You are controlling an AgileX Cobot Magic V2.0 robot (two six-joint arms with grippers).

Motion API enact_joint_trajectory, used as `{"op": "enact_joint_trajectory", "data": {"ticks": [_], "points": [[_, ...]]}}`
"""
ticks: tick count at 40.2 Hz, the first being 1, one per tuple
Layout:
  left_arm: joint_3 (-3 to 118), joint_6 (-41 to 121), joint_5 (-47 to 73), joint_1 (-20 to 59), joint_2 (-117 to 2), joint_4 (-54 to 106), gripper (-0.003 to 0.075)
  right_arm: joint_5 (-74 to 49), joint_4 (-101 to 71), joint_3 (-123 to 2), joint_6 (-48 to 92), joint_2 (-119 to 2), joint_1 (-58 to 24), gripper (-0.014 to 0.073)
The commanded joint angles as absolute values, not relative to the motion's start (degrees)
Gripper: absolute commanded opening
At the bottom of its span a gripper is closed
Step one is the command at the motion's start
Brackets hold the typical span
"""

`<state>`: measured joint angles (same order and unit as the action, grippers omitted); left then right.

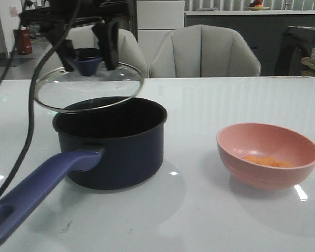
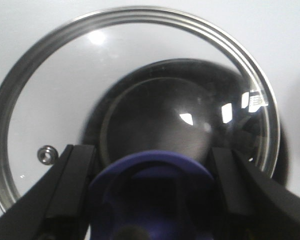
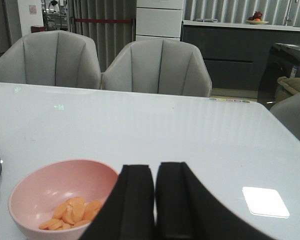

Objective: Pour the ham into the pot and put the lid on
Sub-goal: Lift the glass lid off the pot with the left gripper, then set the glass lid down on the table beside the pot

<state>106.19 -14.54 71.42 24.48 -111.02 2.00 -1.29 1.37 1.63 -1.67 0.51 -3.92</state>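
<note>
The glass lid (image 1: 113, 84) hangs tilted just above the dark navy pot (image 1: 121, 152). My left gripper (image 1: 89, 55) is shut on its purple-blue knob (image 1: 87, 64). In the left wrist view the lid (image 2: 65, 95) fills the frame, the fingers (image 2: 77, 170) flank the knob (image 2: 152, 175), and the pot (image 2: 160, 125) shows through the glass. Several orange ham pieces (image 1: 266, 161) lie in the pink bowl (image 1: 268, 176) at the right. My right gripper (image 3: 155, 172) is shut and empty, just beside the bowl (image 3: 45, 187) and its ham (image 3: 72, 212); it is outside the front view.
The pot's long purple-blue handle (image 1: 37, 189) points toward the front left corner. A black cable (image 1: 27, 131) hangs from the left arm beside the pot. Two grey chairs (image 1: 205, 52) stand behind the white table (image 1: 199, 105).
</note>
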Motion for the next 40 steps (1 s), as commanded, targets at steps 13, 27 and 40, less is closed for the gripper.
{"op": "enact_joint_trajectory", "data": {"ticks": [13,27,40], "points": [[90.2,-10.9,71.5,10.0,-95.4,-2.1,0.0142,3.5,2.0,2.1,-1.5,1.7,-3.6,0.0185],[74.7,-1.0,61.0,-0.6,-92.2,7.3,0.0143,3.5,2.0,2.1,-1.5,1.7,-3.6,0.0185],[66.2,-0.6,46.4,-2.7,-94.1,8.3,0.0146,3.5,2.0,2.1,-1.5,1.7,-3.6,0.0185]]}}
